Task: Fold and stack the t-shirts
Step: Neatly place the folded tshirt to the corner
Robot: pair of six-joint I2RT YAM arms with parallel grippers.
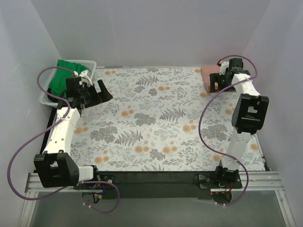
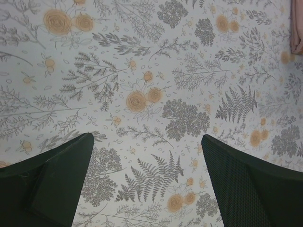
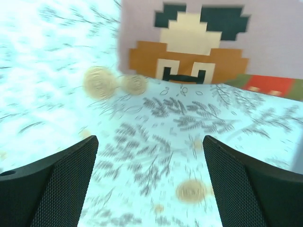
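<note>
The bright green t-shirt (image 1: 60, 79) lies bunched in the white basket (image 1: 91, 64) at the back left. The salmon-pink t-shirt (image 1: 207, 75) lies folded at the back right corner; a sliver of it shows at the right edge of the left wrist view (image 2: 297, 29). My left gripper (image 1: 104, 92) is open and empty beside the basket, above the floral cloth (image 2: 147, 137). My right gripper (image 1: 217, 85) is at the pink shirt's near edge, open and empty over the floral cloth (image 3: 150, 138). The right wrist view is blurred, with blocky colour patches at its top.
The floral grey-and-orange cloth (image 1: 156, 118) covers the table. Pale walls close the back and both sides. Purple cables loop beside both arms. A dark strip and a metal rail run along the near edge by the arm bases.
</note>
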